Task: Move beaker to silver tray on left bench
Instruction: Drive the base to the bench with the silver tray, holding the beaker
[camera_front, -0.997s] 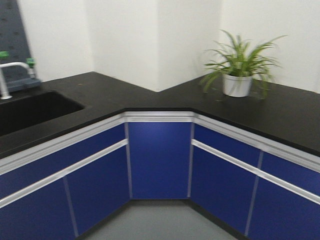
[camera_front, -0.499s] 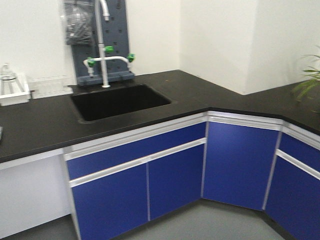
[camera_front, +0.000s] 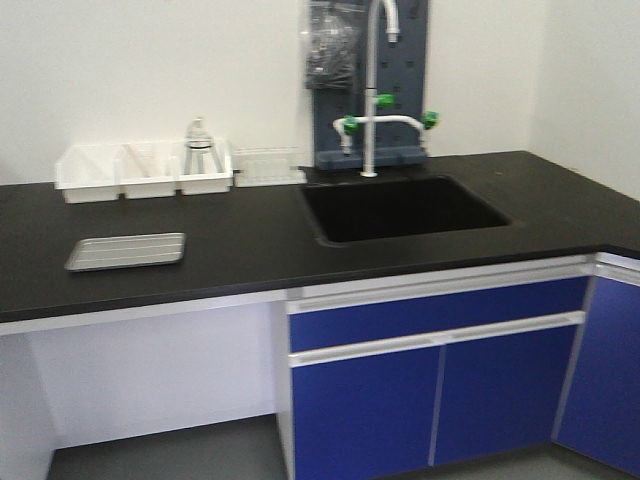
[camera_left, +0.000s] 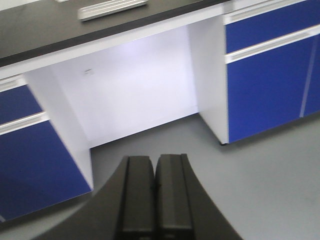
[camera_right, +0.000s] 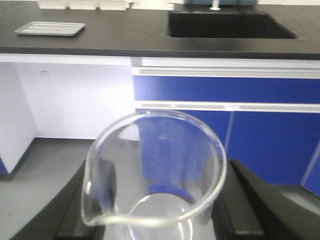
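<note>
- Beaker (camera_right: 155, 175) upright in the lower centre of the right wrist view, clamped in right gripper (camera_right: 159, 212), well off the bench.
- Left gripper (camera_left: 155, 195) pinched closed, empty.
- Silver tray (camera_front: 125, 251) now at left of the front frame on black bench (camera_front: 250, 235); half a second ago sink (camera_front: 400, 205) sat mid-frame.
- Front view has swung left; approach and placing likely remain.

Black sink (camera_front: 405, 208) set in the counter, right of centre. Gooseneck faucet (camera_front: 372, 90) with green knobs (camera_front: 351, 125) at the sink's 12 o'clock, with a grey pegboard (camera_front: 412, 70) behind it. Three white bins (camera_front: 120, 170) at the sink's 10 o'clock, along the wall. Glass flask (camera_front: 198, 145) stands at the rightmost bin. Blue cabinet doors (camera_front: 430, 400) at the sink's 6 o'clock.
</note>
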